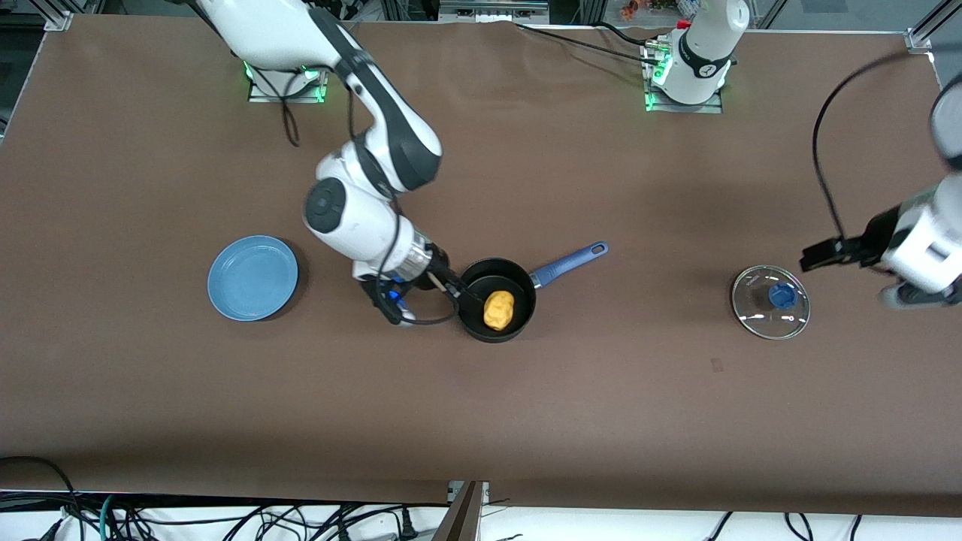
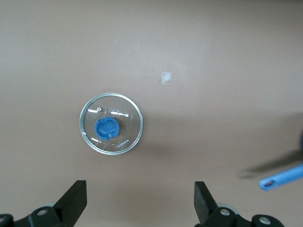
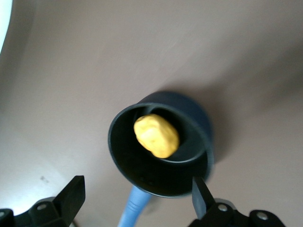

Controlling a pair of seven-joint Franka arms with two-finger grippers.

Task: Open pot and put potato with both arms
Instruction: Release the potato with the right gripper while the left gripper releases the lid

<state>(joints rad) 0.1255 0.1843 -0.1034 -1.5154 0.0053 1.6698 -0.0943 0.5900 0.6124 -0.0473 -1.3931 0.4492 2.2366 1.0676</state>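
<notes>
From my station I see the small round black saucepan with the long blue handle point(image 1: 497, 299) standing open near the middle of the brown table point(image 1: 526, 421), and the lumpy yellow-orange potato point(image 1: 498, 309) lying inside it on the pot's floor, much smaller than the mouth. My right gripper point(image 1: 456, 289) hangs over the pot's rim on the side toward the right arm's end of the table; in the right wrist view its fingers point(image 3: 71, 196) stand wide apart with nothing between them, and the potato point(image 3: 156, 135) sits in the pot point(image 3: 161, 149) beneath, clear of both fingers. The pot's handle runs away from this gripper, toward the left arm's end and slightly farther from the front camera. The round clear glass lid with the blue knob point(image 1: 770, 301) lies flat on the table well apart from the pot, toward the left arm's end. My left gripper point(image 1: 819, 254) is over the table just beside the lid, jaws spread wide and empty, as the left wrist view shows with the lid point(image 2: 111, 129) resting below them. A flat light-blue plate point(image 1: 252, 277) sits toward the right arm's end, unused. I judge the task essentially done: what remains is lifting the right gripper straight up, since the potato lies well clear of its fingers and any sideways drift could knock the rim.
</notes>
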